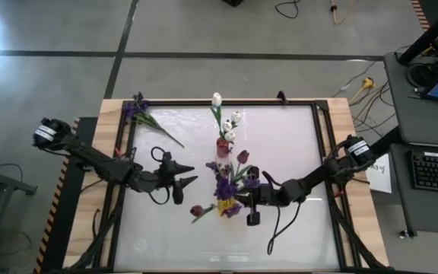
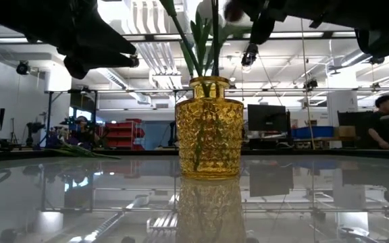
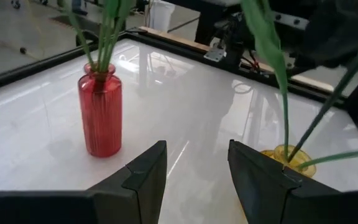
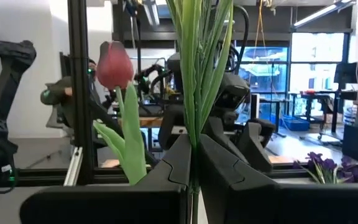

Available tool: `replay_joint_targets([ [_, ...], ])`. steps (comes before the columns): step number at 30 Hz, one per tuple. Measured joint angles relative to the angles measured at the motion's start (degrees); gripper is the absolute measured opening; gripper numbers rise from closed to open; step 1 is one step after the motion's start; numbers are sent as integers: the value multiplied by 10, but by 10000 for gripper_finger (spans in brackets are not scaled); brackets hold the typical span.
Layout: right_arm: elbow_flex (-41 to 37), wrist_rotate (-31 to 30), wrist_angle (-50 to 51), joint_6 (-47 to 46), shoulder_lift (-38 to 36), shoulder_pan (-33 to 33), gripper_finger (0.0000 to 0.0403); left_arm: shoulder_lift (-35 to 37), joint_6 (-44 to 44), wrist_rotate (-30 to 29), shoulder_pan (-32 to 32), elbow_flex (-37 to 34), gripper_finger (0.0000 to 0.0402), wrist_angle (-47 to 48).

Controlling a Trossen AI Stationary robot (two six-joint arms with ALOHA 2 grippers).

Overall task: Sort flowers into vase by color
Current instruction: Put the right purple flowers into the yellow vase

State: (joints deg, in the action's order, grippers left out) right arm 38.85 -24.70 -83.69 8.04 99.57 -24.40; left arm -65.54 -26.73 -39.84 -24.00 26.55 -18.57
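A yellow glass vase (image 1: 226, 204) (image 2: 209, 128) stands mid-table, with purple blooms (image 1: 225, 186) and dark red tulips (image 1: 243, 156) (image 4: 114, 62) standing in it. A red vase (image 1: 223, 144) (image 3: 101, 115) behind it holds white tulips (image 1: 234, 118). One purple flower (image 1: 139, 110) (image 4: 328, 165) lies on the table at the far left corner. My right gripper (image 1: 245, 183) (image 4: 194, 162) is above the yellow vase, shut on green stems. My left gripper (image 1: 188, 183) (image 3: 194, 165) hovers open to the vase's left. My right gripper pinches a bundle of green stems and leaves (image 4: 194, 106) between its two fingers, coming level from the table's right, fingers across the stems. The stems stand upright, and their lower ends reach down into the yellow vase (image 2: 204, 88). The blooms lie above the wrist view.
A black frame (image 1: 322, 144) rims the glossy white table top. Cables (image 1: 276, 228) trail from the right arm toward the near edge. Bare table lies near and to both sides of the vases. People and desks show in the room beyond.
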Motion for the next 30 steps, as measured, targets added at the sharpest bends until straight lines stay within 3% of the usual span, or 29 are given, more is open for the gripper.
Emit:
replay_joint_targets([
  [10, 0, -10, 64, -14, 0, -2, 23, 23, -20, -2, 1, 0, 160, 34],
  [14, 0, -25, 93, -22, 0, -9, 66, 27, -29, -37, 3, 0, 160, 47],
  [20, 0, -54, 138, -43, -11, -21, 132, 37, -88, -42, 21, 0, 160, 118],
  [30, 3, -53, 401, -135, -90, -49, 186, 37, -209, -46, 62, 0, 160, 236],
])
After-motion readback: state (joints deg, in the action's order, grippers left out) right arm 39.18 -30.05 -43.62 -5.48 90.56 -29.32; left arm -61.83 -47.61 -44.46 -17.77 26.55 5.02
